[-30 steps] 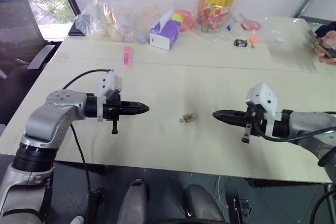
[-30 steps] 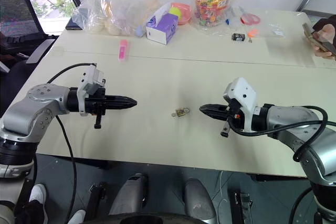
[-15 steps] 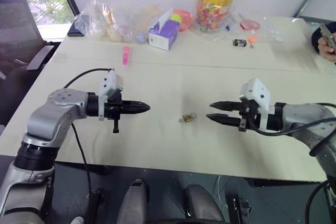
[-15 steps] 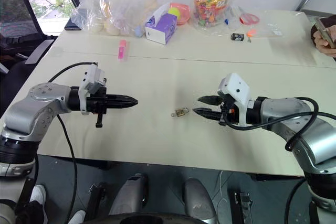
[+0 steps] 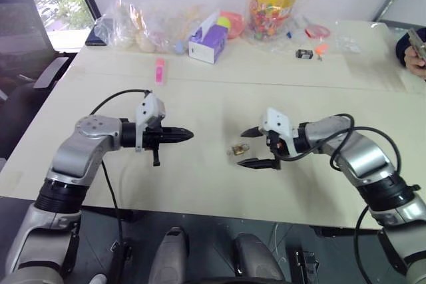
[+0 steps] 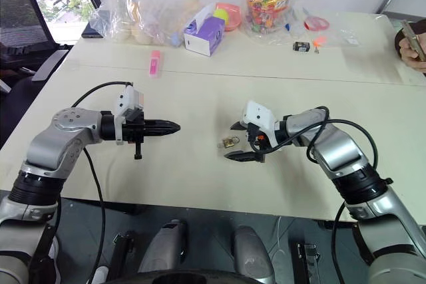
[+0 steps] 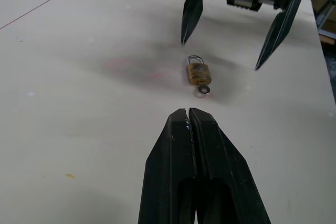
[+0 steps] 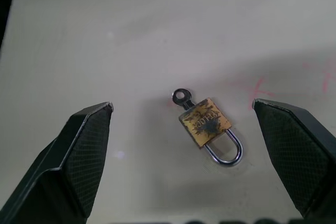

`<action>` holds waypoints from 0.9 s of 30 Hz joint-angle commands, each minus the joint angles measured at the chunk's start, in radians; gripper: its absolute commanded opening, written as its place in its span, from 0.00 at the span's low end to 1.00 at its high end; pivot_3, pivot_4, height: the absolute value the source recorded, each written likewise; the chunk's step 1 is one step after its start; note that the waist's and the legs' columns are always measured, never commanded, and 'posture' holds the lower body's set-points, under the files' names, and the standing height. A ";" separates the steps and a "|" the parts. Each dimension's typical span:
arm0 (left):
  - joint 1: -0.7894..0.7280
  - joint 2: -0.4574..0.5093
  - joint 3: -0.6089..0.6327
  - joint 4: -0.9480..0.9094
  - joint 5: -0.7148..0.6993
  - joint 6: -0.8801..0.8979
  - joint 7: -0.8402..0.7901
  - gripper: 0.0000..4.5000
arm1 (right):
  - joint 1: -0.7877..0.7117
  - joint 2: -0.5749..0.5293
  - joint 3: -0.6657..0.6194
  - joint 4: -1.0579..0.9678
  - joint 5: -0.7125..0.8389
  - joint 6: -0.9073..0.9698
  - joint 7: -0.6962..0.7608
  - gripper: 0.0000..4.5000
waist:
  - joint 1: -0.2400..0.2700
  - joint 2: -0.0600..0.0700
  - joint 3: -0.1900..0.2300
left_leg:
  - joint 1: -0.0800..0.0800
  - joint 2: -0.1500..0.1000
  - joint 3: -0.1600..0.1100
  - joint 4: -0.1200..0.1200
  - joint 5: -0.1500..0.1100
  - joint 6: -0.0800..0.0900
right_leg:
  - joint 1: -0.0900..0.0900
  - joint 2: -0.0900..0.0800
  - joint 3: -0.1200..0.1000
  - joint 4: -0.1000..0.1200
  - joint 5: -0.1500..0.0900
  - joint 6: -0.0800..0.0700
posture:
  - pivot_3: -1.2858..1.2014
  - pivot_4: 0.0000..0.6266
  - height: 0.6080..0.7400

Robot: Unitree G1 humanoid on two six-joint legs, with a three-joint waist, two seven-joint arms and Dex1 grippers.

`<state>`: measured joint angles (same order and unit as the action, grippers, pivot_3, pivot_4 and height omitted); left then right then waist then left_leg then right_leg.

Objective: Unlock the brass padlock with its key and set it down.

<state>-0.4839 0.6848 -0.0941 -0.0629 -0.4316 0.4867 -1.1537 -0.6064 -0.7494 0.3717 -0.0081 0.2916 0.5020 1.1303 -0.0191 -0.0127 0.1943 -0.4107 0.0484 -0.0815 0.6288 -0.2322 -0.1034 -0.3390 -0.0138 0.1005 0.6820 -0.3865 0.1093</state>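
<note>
Small brass padlock (image 8: 206,121), tarnished gold body with a dark smudge on its face, lies flat on the pale cream table (image 8: 105,35). Thin silvery shackle loop (image 8: 226,149) seated in the body. Small silvery key (image 8: 181,98), round ringed head showing, sticks out from the opposite end of the body. Right gripper (image 8: 189,156) wide open: two black textured fingers (image 8: 79,150) flank the padlock, neither touching it. Faint red marks on the table beside the lock.

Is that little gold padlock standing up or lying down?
Lying flat. The brass padlock rests broad face up on the table, with its key in its base.
</note>
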 commanded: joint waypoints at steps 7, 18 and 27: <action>0.023 0.001 0.026 -0.068 -0.001 -0.017 0.030 0.00 | -0.074 0.080 0.034 0.222 -0.142 -0.173 0.082 0.99 | -0.002 0.000 0.000 | 0.000 0.000 0.000 0.000 0.000 0.000 | 0.000 0.000 0.000 0.001 0.000 0.000 | 0.52 0.24 1.00; 0.035 0.001 0.007 -0.070 0.035 -0.076 0.036 0.00 | -0.071 0.126 0.035 0.279 -0.209 -0.228 0.110 0.14 | -0.018 0.000 0.000 | 0.001 0.000 0.000 0.000 0.000 0.000 | 0.001 0.000 0.000 0.001 0.000 0.000 | 0.52 0.24 1.00; -0.061 -0.047 0.035 0.028 -0.041 0.017 0.030 0.00 | -0.010 0.107 -0.103 0.108 -0.300 -0.410 -0.135 0.15 | -0.022 0.000 0.000 | 0.001 0.000 -0.001 0.001 0.000 0.000 | 0.001 0.000 -0.001 0.002 0.000 0.000 | 0.52 0.24 1.00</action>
<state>-0.5157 0.6380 -0.0956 -0.0441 -0.4468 0.4913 -1.1189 -0.6034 -0.6268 0.3391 0.1571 0.0118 0.1496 1.0613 -0.0410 -0.0125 0.1945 -0.4102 0.0483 -0.0820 0.6303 -0.2322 -0.1034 -0.3384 -0.0138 0.0999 0.6843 -0.3864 0.1094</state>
